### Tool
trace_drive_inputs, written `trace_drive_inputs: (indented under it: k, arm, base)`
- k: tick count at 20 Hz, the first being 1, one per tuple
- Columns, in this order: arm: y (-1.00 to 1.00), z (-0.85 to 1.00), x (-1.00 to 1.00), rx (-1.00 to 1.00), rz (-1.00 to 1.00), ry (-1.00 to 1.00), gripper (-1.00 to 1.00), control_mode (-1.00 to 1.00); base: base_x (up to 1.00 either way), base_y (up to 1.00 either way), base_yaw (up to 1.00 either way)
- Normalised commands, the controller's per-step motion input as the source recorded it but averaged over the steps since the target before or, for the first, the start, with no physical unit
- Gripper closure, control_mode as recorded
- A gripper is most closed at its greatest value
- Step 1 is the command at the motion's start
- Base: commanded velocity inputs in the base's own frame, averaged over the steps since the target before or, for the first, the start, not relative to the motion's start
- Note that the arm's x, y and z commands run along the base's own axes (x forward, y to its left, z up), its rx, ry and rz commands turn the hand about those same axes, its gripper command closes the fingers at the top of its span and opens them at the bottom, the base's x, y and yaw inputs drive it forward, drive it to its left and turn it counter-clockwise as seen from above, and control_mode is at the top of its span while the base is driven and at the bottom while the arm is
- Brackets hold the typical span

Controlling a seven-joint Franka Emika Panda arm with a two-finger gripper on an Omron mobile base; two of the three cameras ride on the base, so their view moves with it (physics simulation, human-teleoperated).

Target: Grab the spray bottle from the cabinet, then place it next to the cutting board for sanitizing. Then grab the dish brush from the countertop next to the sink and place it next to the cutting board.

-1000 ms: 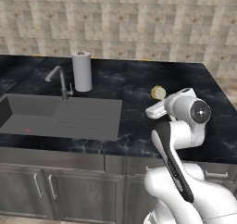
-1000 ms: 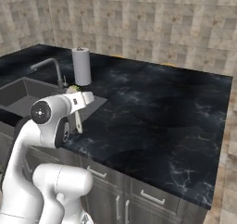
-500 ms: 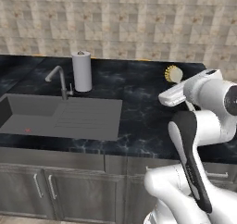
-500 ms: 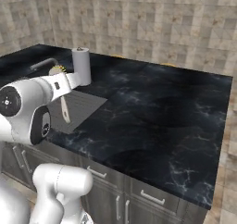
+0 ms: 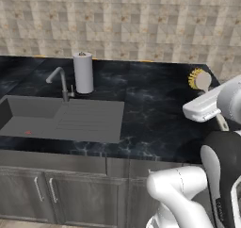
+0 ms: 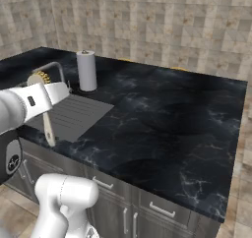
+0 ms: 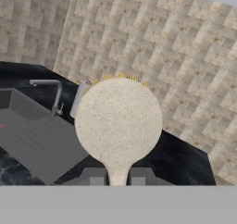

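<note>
2 dark finger tips (image 7: 97, 179) are clamping the slim cream handle of the dish brush (image 7: 118, 119), so the gripper (image 7: 117, 180) is closed on it and carrying it clear of the countertop (image 5: 155, 114). Hand view is looking at the round pale back of the brush head, yellow bristles peeking over the top edge and facing away from the camera. Left base view is showing the brush head (image 5: 199, 79) up beside the white wrist at the right edge, handle running down behind the hand; right base view is showing the head (image 6: 38, 78) above the wrist and the handle hanging below it, over the sink's ribbed drainboard (image 6: 74, 115). Sink (image 5: 59, 121) with its curved faucet (image 5: 60, 81) is sitting left of the arm, paper towel roll (image 5: 83, 73) standing just behind it. Judging: the brush pickup is done, transport to the cutting board is next; board, spray bottle and cabinet are outside these frames, so I can't tell the bottle's placement. Risks: grip is on a thin handle with the heavy head cantilevered out, so a fast swing could be twisting the brush in the jaws or slipping it out; a low carry path could be clipping the faucet or knocking the towel roll over.
</note>
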Motion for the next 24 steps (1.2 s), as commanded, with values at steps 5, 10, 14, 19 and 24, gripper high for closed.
trace_drive_inputs:
  k: [5, 10, 14, 19, 24]
  arm:
    - [-0.13, 0.01, -0.40, 0.00, -0.02, -0.01, 1.00, 1.00]
    - [0.00, 0.00, 0.00, 0.00, 0.00, 0.00, 1.00, 1.00]
    - [0.00, 0.00, 0.00, 0.00, 0.00, 0.00, 1.00, 1.00]
    - [0.00, 0.00, 0.00, 0.00, 0.00, 0.00, 1.00, 1.00]
    - [0.00, 0.00, 0.00, 0.00, 0.00, 0.00, 1.00, 1.00]
  base:
    - [-0.26, -0.26, -0.07]
    - [-0.23, -0.43, -0.36]
    - [-0.01, -0.38, -0.67]
    - [0.00, -0.01, -0.92]
    - [0.00, 0.00, -0.99]
